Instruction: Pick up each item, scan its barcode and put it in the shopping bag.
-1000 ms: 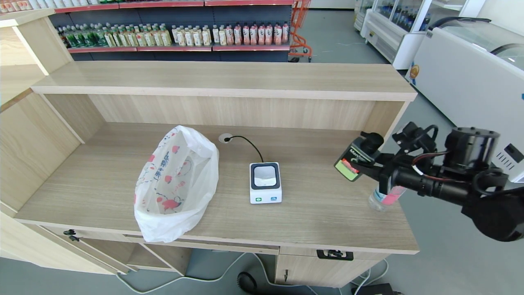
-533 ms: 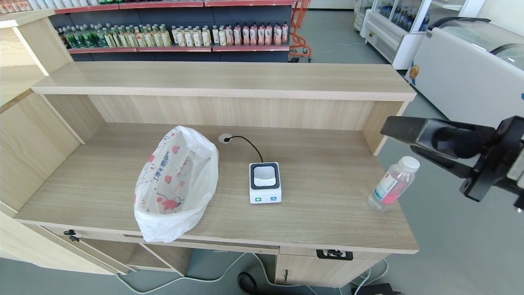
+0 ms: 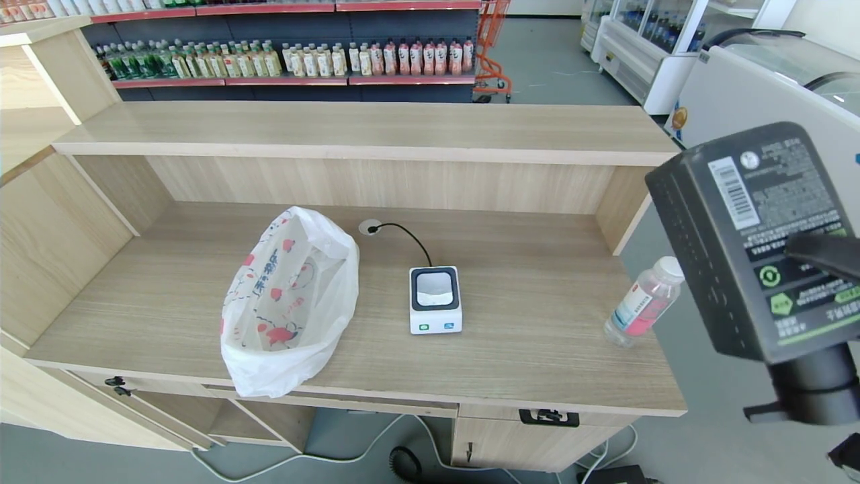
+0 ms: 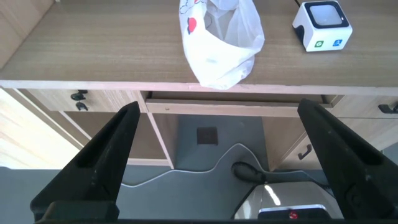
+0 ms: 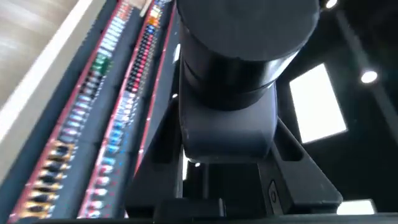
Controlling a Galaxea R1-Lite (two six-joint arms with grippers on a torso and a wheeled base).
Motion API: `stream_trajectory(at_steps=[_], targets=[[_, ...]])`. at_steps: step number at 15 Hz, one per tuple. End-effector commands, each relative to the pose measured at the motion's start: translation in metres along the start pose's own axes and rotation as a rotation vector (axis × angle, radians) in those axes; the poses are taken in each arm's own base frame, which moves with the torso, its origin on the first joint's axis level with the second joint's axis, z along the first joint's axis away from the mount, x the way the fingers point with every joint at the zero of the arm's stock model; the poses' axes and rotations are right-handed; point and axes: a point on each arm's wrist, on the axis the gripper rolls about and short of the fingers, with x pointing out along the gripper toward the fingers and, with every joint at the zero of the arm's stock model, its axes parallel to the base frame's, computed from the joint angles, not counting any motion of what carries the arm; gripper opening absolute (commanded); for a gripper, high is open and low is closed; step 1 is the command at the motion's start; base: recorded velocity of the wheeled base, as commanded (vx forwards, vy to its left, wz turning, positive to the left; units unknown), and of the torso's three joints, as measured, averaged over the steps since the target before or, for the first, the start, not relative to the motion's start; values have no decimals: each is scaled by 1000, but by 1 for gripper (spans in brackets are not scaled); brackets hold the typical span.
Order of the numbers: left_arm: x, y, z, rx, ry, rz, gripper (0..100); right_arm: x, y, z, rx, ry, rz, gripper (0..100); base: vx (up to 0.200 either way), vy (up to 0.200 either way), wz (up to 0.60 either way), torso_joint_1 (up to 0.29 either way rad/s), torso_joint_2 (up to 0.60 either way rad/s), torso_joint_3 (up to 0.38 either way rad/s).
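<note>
In the head view, your right tool [image 3: 799, 255] is clamped on a black bottle [image 3: 746, 235], lifted close to the camera and well off the right end of the bench [image 3: 524, 349]. One finger [image 3: 825, 254] lies across the printed face, and the cap hangs lowest. The barcode label faces up toward the camera, while the scanner [image 3: 435, 299] sits mid-bench with its window facing up. By my reading you must turn that label downward before it can read. The shopping bag [image 3: 289, 302] stands just left of the scanner with its mouth open upward, probably so the drop after scanning is short. A clear bottle [image 3: 643, 304] with a pink label waits upright near the bench's right end, apart from the scanner, and looks to be the next item. In the left wrist view, your left tool [image 4: 219, 106] hangs in front of and above the bench's front edge, its fingers spread wide with nothing between them. From there you see the bag bulging slightly over that edge and the scanner beyond it; the arm seems parked clear of the right arm's path. In the right wrist view, the black bottle fills the space between the fingers, cap end nearest the camera. The store shelves [image 5: 106, 143] and ceiling lights behind it suggest the wrist is tipped upward, which fits the label facing away from the scanner.
</note>
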Motion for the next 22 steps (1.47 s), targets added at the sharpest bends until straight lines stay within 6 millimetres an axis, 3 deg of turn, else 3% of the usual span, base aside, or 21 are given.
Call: stream_trajectory(at_steps=[1,5,10,13,22], targets=[[0,0,0,0,0,-1,100,21,-2,22,-35,-116,-126,0,0,0,0,0,0,0],[0,0,0,0,0,-1,100,9,-20,23,-77,-101,-139,0,0,0,0,0,0,0],[0,0,0,0,0,-1,100,9,-24,25,-33,-135,-141,0,0,0,0,0,0,0],[0,0,0,0,0,-1,100,1,-40,31,-20,-161,-161,0,0,0,0,0,0,0],[0,0,0,0,0,-1,100,-1,-42,31,-31,-160,-160,0,0,0,0,0,0,0]])
